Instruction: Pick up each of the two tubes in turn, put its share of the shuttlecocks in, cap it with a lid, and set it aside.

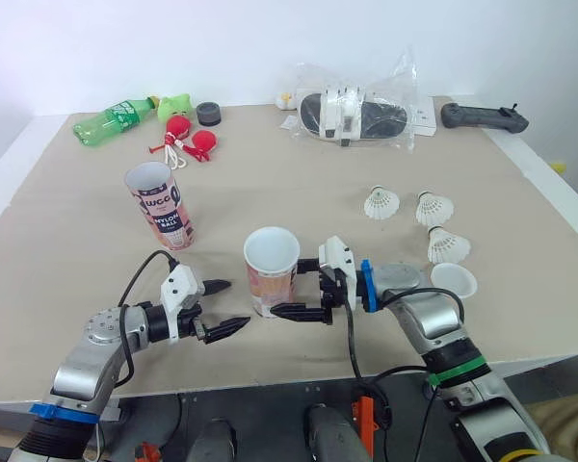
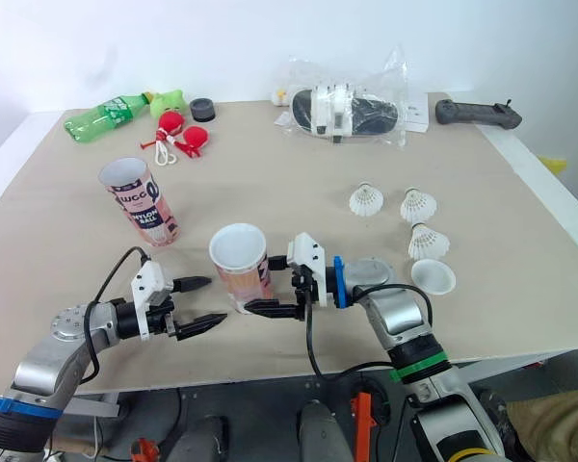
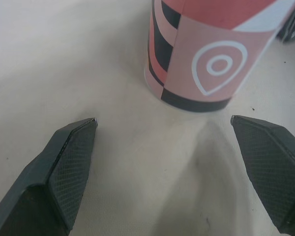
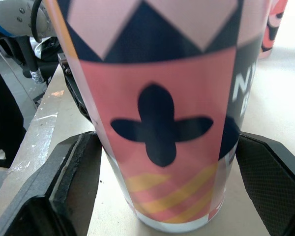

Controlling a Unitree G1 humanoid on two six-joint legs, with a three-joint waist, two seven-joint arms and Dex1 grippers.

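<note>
The right gripper (image 1: 285, 287) holds open black cross-hatched fingers (image 4: 271, 183) around the base of the near cardboard tube (image 1: 271, 269), upright and open-topped; its wrist view reveals a navy clover print. The left gripper (image 1: 238, 303) gapes wide just beside. Farther off stand the second tube (image 1: 160, 204) and three white shuttlecocks (image 1: 381, 203).

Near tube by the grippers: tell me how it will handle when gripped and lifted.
The near tube stands open-topped and looks empty, so probably light. Its wall looks like thin printed card; a hard squeeze may dent it. Tall on a small base, it could tip if nudged high.
</note>
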